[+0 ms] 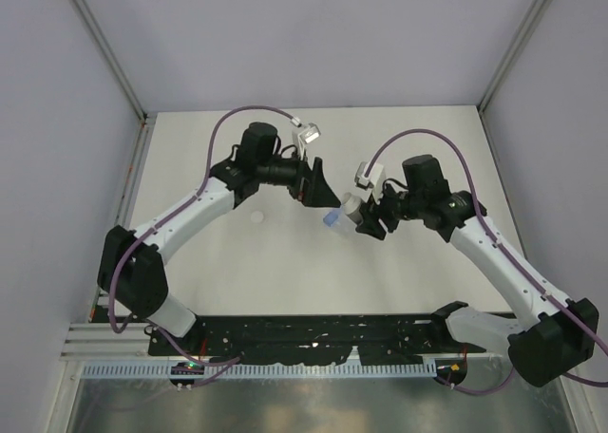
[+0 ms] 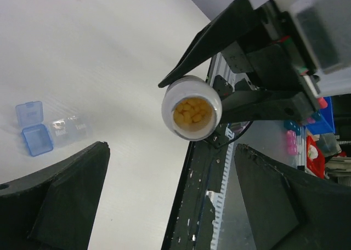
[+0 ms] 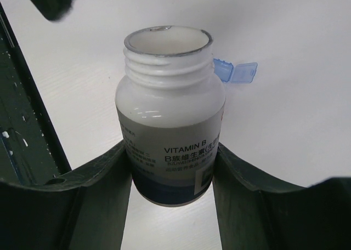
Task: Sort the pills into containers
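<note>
Right gripper (image 3: 171, 157) clamps the uncapped vitamin bottle (image 3: 170, 113), yellow pills (image 2: 192, 113) inside, tipped over the table (image 1: 285, 262) near the open blue pill case (image 2: 35, 129), likely lining up a handover. Left gripper (image 2: 170, 148) hovers opposite, fingers spread wide, empty.

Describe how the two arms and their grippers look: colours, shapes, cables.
Both the left arm and the right arm have white links between bulky black joints. A purple cable loops along each arm. The left gripper and the right gripper are matte black, each with two broad, wedge-shaped fingers.
</note>
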Robot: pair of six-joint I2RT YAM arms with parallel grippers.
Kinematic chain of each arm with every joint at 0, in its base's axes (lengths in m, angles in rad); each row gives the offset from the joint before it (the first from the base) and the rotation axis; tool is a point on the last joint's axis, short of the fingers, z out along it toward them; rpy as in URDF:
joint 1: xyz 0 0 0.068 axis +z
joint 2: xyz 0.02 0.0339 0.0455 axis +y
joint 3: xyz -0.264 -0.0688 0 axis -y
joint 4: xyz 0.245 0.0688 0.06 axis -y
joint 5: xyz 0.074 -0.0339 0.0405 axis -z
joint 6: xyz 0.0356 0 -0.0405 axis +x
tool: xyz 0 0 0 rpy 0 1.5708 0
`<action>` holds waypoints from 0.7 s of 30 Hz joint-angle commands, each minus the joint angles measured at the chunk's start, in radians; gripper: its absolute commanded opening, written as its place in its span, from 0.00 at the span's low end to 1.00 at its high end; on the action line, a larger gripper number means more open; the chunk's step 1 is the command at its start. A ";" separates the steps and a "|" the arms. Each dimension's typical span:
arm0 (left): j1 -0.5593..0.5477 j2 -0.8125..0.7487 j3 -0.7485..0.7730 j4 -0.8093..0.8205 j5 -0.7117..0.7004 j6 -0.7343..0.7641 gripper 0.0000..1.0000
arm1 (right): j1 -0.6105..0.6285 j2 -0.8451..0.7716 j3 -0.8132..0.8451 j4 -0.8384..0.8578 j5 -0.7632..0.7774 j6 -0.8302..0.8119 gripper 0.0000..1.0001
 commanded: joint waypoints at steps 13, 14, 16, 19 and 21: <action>-0.068 0.069 0.055 0.018 -0.019 -0.174 1.00 | 0.053 0.015 0.080 0.030 -0.023 0.009 0.14; -0.071 0.070 0.058 0.021 -0.019 -0.178 1.00 | 0.056 0.017 0.081 0.032 -0.021 0.008 0.13; -0.079 0.077 0.063 0.023 -0.026 -0.189 1.00 | 0.063 0.024 0.089 0.030 -0.018 0.008 0.14; -0.091 0.089 0.070 0.023 -0.032 -0.195 0.99 | 0.074 0.028 0.098 0.030 -0.009 0.009 0.14; -0.100 0.093 0.070 0.021 -0.041 -0.201 0.98 | 0.077 0.029 0.101 0.032 -0.004 0.009 0.13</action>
